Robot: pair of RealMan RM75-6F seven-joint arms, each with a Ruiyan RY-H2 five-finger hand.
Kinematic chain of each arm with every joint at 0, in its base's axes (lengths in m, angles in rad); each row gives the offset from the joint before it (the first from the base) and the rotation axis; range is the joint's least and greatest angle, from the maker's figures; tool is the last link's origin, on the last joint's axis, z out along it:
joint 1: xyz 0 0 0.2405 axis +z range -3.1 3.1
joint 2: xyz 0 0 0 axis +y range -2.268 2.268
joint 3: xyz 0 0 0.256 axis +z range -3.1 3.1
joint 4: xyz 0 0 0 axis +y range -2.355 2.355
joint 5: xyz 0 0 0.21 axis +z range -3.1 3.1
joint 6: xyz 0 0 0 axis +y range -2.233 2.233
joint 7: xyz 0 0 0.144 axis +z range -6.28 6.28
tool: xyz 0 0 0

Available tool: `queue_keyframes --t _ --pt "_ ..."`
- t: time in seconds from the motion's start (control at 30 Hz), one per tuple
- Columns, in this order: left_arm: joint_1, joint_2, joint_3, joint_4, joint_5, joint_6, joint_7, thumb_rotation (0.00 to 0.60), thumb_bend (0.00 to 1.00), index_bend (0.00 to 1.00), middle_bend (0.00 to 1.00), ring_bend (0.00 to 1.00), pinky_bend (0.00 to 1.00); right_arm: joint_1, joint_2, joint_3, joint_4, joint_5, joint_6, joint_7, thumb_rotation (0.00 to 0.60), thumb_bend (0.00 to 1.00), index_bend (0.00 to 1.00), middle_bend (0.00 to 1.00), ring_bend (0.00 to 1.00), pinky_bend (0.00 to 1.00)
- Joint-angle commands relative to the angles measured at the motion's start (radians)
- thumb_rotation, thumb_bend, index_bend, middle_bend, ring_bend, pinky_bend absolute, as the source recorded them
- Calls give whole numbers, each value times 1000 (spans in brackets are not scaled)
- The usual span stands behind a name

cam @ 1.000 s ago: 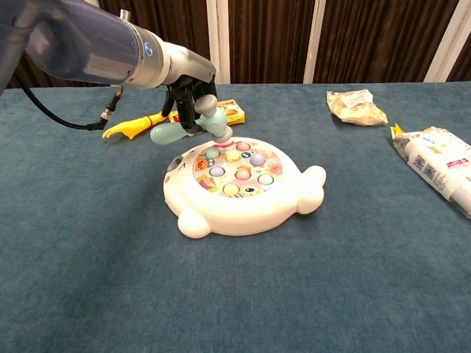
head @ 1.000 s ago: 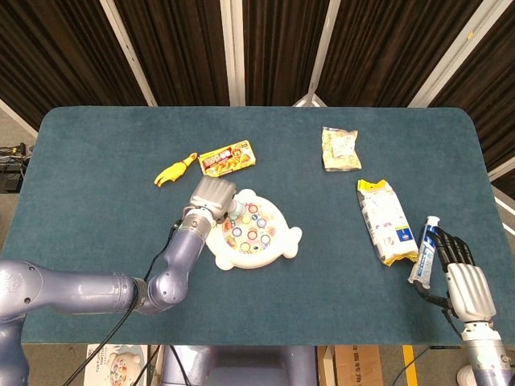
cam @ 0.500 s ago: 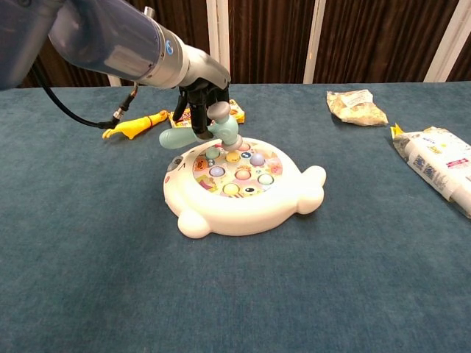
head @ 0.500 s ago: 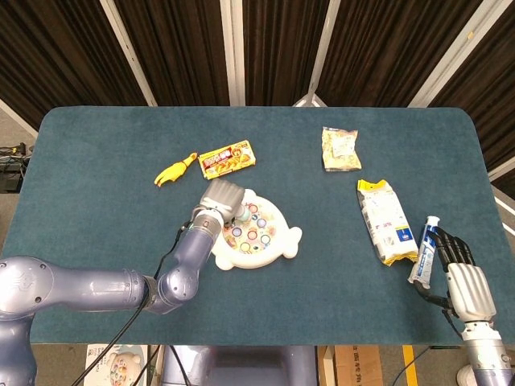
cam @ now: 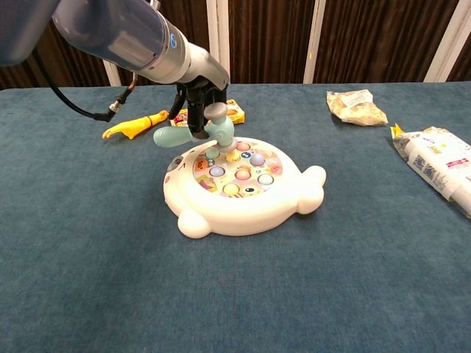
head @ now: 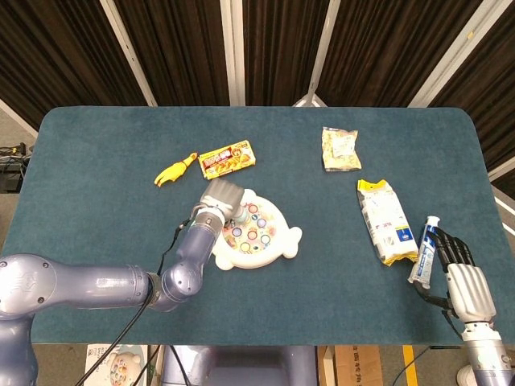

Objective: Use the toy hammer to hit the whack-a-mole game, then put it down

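Toy hammer (cam: 197,132) comes first: it reads as light hollow plastic, stiff and a bit slick, so the sensible hold is on the handle, well back from the head, leaving the head free to swing. Now it is held close behind the head, handle wrapped by the fingers of the left hand (cam: 196,94), head hanging just above the rear-left buttons of the whack-a-mole game (cam: 239,187). The game looks like a rigid white shell that rests loose on the cloth; I judge it would slide under a hard sideways knock, so taps should fall straight down. In the head view, nearest the robot, the right hand (head: 463,275) hovers above the table (head: 96,169) with its fingers straight and slightly spread, holding nothing, just beside a toothpaste tube (head: 425,250). Beyond the game lie a yellow rubber chicken (cam: 132,127) and a snack box (head: 225,159); farther right a white packet (head: 385,219) and a small pouch (head: 340,149)
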Motion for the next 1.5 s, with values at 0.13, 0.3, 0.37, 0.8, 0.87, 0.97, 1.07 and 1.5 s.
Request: queue_keyframes --t 0.13,0.3,0.37,0.8,0.87,0.97,1.07,1.5 --pt "-9 -20 15 25 -2 -3 5 600 826 620 509 372 517 0 0 0 0 1 -1 0 600 289 0 0 0 0" --pt "-21 -41 23 56 -12 -4 15 600 829 620 509 372 517 1 0 0 1 3 -3 3 600 289 0 0 0 0" --pt "-25 -47 25 64 -18 -4 19 600 831 620 509 373 517 1 0 1 1 4 -4 5 600 289 0 0 0 0" --pt "-41 -76 36 97 -42 2 47 600 831 616 509 373 517 0 4 0 -4 5 -7 12 600 289 0 0 0 0" --pt "-40 -78 35 99 -41 3 46 600 831 616 509 372 517 0 4 -1 -4 4 -7 12 600 289 0 0 0 0" --pt "-37 -78 31 101 -37 3 40 600 831 616 509 372 517 0 4 -1 -5 5 -7 12 600 289 0 0 0 0" --pt "-36 -71 23 96 -30 5 35 600 831 616 509 372 517 0 4 -1 -4 5 -7 12 600 289 0 0 0 0" --pt "-9 17 -9 15 -11 28 -14 600 831 614 508 372 517 -2 7 -2 -6 3 -5 11 600 289 0 0 0 0"
